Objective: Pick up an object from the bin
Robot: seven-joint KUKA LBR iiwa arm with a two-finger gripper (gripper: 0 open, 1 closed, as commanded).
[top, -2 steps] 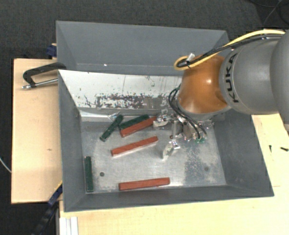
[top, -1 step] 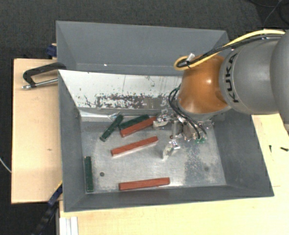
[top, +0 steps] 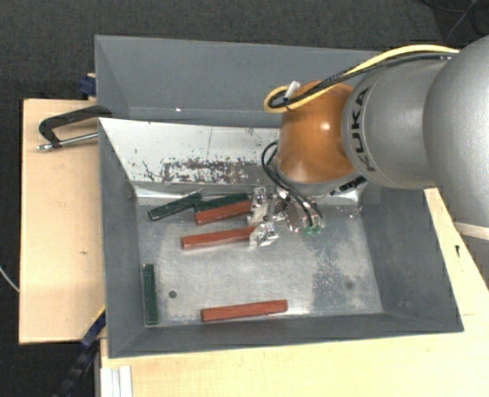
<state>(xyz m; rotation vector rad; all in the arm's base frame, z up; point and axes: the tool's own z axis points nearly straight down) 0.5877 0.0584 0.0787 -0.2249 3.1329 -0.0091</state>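
Note:
My gripper (top: 261, 218) hangs low in the middle of the bin, its metal fingertips at the right ends of two red-brown bars. The upper red-brown bar (top: 222, 212) lies slanted just left of the fingers. The lower red-brown bar (top: 215, 240) lies below it, and its right end reaches the lower fingertip. A dark green bar (top: 175, 208) lies slanted to the left of the upper red one, and a second green strip (top: 225, 198) runs along that red bar's top edge. Whether a bar sits between the fingers is hidden.
A third red-brown bar (top: 243, 310) lies flat near the bin's front wall. Another dark green bar (top: 149, 293) stands along the left wall at the front. The arm with its orange cover fills the bin's upper right.

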